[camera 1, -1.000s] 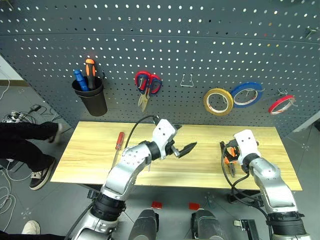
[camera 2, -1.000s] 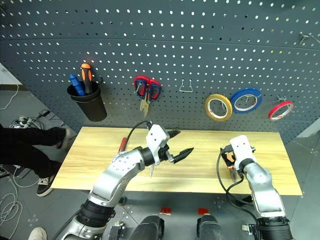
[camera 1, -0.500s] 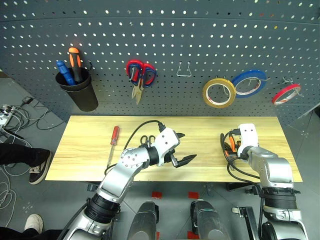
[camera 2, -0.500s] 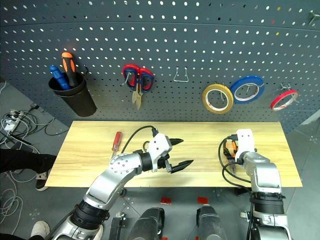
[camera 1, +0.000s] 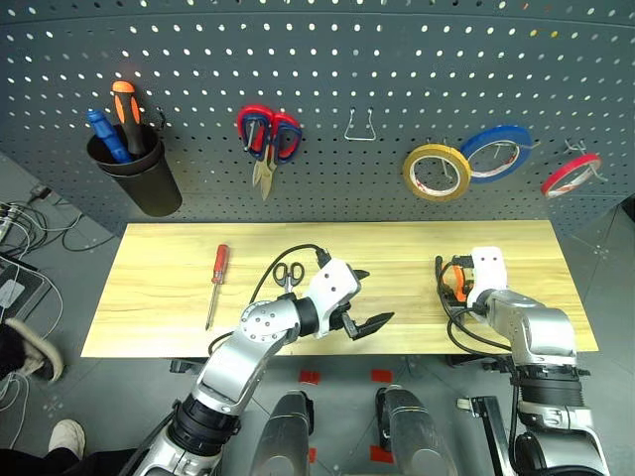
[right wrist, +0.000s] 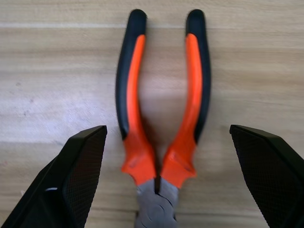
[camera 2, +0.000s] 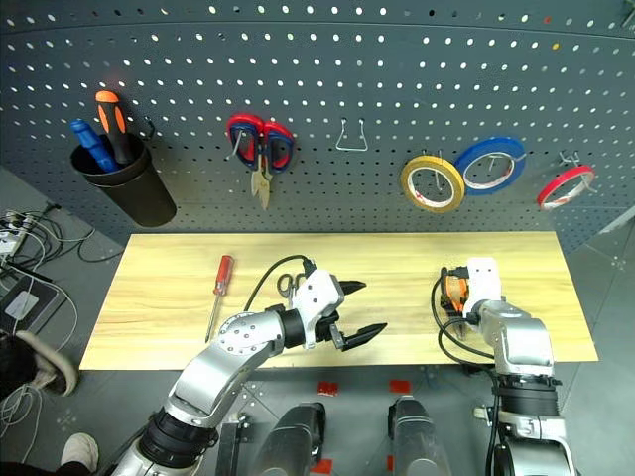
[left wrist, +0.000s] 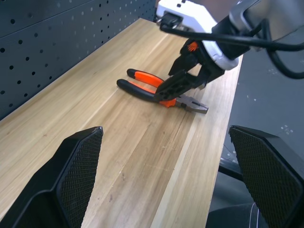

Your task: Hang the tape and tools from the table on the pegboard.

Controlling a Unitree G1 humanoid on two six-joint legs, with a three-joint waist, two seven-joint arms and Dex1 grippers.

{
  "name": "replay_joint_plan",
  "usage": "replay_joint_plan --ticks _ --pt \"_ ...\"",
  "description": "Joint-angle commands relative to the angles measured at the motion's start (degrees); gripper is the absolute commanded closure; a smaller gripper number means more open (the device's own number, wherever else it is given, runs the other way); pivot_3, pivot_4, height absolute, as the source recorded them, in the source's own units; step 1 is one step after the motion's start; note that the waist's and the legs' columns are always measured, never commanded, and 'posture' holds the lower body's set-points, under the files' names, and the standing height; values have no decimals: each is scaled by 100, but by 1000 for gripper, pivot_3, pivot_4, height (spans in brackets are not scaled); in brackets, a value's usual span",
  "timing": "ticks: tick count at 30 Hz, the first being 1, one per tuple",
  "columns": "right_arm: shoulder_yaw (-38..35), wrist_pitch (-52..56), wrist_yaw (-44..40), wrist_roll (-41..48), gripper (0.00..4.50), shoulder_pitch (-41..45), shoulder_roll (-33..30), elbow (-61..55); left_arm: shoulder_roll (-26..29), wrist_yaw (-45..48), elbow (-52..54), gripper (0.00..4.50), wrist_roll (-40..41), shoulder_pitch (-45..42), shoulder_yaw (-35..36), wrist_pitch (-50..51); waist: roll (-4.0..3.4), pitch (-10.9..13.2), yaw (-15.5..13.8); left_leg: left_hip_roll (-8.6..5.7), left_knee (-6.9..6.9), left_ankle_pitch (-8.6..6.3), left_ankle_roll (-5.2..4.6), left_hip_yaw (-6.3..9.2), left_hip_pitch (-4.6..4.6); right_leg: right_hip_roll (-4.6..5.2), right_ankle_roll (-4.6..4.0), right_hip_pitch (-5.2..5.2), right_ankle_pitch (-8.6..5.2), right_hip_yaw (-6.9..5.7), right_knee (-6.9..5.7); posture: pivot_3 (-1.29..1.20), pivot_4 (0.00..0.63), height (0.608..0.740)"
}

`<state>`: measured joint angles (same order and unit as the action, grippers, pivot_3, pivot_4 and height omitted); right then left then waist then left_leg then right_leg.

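Right gripper wide open, fingers straddling the pliers lying flat on the table, probably not touching. Left gripper open, empty, mid-table.

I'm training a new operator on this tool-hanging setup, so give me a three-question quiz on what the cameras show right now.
1. True or false: the tan tape already hangs on the pegboard.
2. Which tool lies under the right gripper? A) red screwdriver B) pliers C) black scissors
3. Fill in: the red screwdriver lies on the ____.

Key
1. True; it hangs beside the blue roll.
2. B; the pliers lie flat between the open fingers, not gripped. The left gripper is open too, near the black scissors.
3. Table.
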<state>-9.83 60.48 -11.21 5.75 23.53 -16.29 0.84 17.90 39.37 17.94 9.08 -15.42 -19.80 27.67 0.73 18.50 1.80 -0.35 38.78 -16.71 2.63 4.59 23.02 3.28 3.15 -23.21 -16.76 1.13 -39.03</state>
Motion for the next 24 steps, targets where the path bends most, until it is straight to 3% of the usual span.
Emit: replay_joint_plan --ticks 1,12,15,18,24 --pt "5 -190 18 31 60 151 -30 236 -115 -55 281 0 100 -10 -80 80 2 13 -7 0 0 0 0 0 0 0 0 0 0 -1 0 53 399 740" --pt "-104 -330 110 36 60 596 -151 1126 -197 -35 163 0 105 -190 -30 145 13 120 -6 2 -4 0 0 1 2 -1 0 -2 0 -3 4 52 405 740" --pt "-91 -350 109 41 566 607 -183 1154 -193 -26 164 0 104 -194 -29 149 14 121 -10 3 -4 0 0 1 3 0 0 -2 0 -3 3 51 404 740" --pt "-75 -323 114 54 1445 609 -201 1113 -176 -9 170 0 105 -190 -29 145 14 122 -11 3 -4 0 0 2 3 1 0 -2 0 -2 3 48 401 740" --pt "-18 -297 64 67 1453 632 -236 969 -161 37 156 0 116 -213 -5 102 13 122 -10 3 -5 0 0 3 3 1 0 -3 0 -3 4 46 382 740"
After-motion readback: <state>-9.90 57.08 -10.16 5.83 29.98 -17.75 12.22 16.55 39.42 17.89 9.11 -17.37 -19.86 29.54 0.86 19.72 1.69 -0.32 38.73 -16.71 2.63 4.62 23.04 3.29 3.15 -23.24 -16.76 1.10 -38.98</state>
